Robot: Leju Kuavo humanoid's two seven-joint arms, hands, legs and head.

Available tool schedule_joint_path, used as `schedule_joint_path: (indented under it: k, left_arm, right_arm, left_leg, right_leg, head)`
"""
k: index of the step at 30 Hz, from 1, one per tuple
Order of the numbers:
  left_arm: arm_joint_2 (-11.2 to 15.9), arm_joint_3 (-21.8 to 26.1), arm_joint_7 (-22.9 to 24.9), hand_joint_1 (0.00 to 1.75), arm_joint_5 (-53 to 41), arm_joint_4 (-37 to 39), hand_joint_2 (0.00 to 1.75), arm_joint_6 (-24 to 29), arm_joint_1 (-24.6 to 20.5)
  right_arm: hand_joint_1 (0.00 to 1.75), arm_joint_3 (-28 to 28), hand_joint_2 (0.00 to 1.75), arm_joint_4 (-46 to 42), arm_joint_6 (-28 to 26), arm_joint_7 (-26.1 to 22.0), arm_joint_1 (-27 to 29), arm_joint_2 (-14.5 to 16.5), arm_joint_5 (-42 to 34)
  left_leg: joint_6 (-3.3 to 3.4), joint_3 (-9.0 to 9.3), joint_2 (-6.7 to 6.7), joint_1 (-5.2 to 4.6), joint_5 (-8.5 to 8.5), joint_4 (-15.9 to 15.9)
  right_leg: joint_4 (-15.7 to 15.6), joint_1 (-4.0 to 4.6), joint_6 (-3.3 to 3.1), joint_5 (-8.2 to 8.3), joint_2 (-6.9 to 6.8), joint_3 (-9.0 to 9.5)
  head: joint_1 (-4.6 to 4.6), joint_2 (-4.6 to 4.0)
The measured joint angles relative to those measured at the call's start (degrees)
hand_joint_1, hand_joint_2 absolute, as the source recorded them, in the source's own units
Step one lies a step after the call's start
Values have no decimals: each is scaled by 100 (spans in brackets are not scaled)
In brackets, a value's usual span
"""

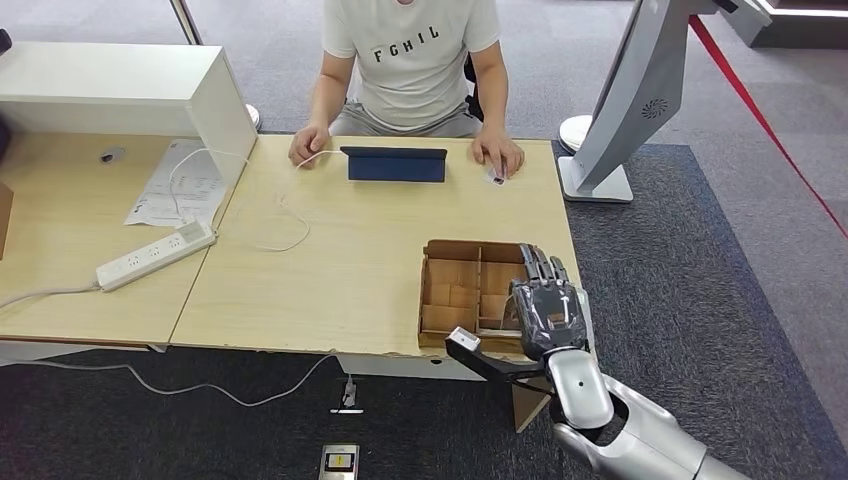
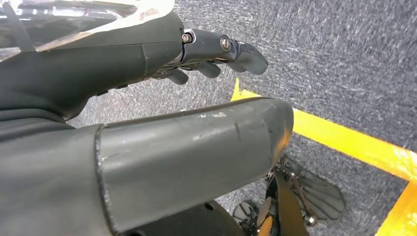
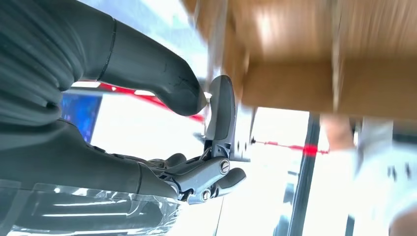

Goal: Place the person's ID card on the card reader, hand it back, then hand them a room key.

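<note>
Fingers [image 1: 541,266] of the right hand [image 1: 545,300] bend toward the thumb at the edge of the cardboard divider box [image 1: 470,293]; whether they pinch anything is unclear. Left hand [image 2: 147,54] is held open over grey carpet [image 2: 344,59].

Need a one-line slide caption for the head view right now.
Robot's right hand reaches over the compartmented cardboard tray on the light wooden table, facing a seated person behind a dark blue card reader.

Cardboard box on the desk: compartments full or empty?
Cannot tell fully. Cardboard box is open-topped; its left compartments look empty, and the right hand covers the right ones.
</note>
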Motion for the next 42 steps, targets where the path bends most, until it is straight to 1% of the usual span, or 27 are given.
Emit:
schedule_joint_path:
  k: [5, 10, 14, 17, 21, 27, 31, 33, 37, 42]
  left_arm:
    - [16, 0, 35, 0, -127, 0, 0, -85, 9]
    - [35, 0, 81, 0, -222, 0, 0, -118, 14]
    - [45, -1, 113, 0, -284, 0, 0, -167, 12]
    - [48, -4, 144, 0, -370, 0, 0, -208, 12]
    - [64, -12, 210, 0, -559, -1, 0, -312, 7]
    - [75, -19, 125, 0, -669, -2, 0, -436, 1]
    - [75, -20, 133, 0, -715, -2, 0, -455, 2]
    - [75, -19, 129, 0, -715, -2, 0, -454, 3]
    - [75, -17, 122, 0, -709, -2, 0, -442, 6]
    - [75, -17, 123, 0, -700, -2, 0, -434, 9]
  right_arm:
    - [175, 4, 175, -396, 191, 50, -383, -208, 294]
    - [175, 80, 175, -748, 344, 52, -689, -357, 388]
    - [175, 198, 175, -928, 363, 25, -951, -398, 440]
    - [175, 289, 175, -969, 349, -49, -1051, -353, 382]
    - [175, 409, 175, -820, 292, -255, -1244, -96, 186]
    - [175, 578, 175, -172, 216, -526, -1518, 544, -148]
    - [175, 688, 175, 496, 228, -687, -1810, 990, -298]
    - [175, 731, 175, 748, 229, -715, -1925, 1164, -339]
    - [175, 779, 175, 1165, 232, -736, -2093, 1422, -406]
    - [175, 837, 175, 1545, 236, -750, -2220, 1632, -413]
  left_leg:
    - [0, 0, 0, 0, 1, 1]
    - [0, -5, -4, 0, 1, 0]
    - [0, -5, -5, 0, 1, 0]
    - [0, -7, -6, 1, 1, -1]
    - [-2, -7, -8, 1, 2, -2]
    - [-3, -10, -13, 4, 5, -2]
    - [-3, -10, -14, 5, 6, -2]
    - [-3, -10, -16, 5, 6, -2]
    - [-3, -12, -16, 4, 6, -2]
    - [-3, -11, -17, 4, 6, -1]
  right_leg:
    - [0, 0, 0, 1, 0, 0]
    - [2, 0, 0, 1, -1, -1]
    - [2, 1, 0, 0, -2, 0]
    - [3, 1, 0, 0, -4, 2]
    - [5, 2, 0, 0, -4, 2]
    - [7, 4, -1, 0, -9, 2]
    - [8, 4, -1, 0, -10, 1]
    - [7, 3, -1, 0, -12, 1]
    - [7, 3, -1, 0, -14, 1]
    - [5, 3, -1, 0, -14, 0]
  head:
    - [-1, 0]
    - [-1, 0]
    - [1, 0]
    - [0, 0]
    - [-1, 0]
    - [-1, 0]
    - [0, 0]
    - [0, 0]
    - [1, 0]
    - [1, 0]
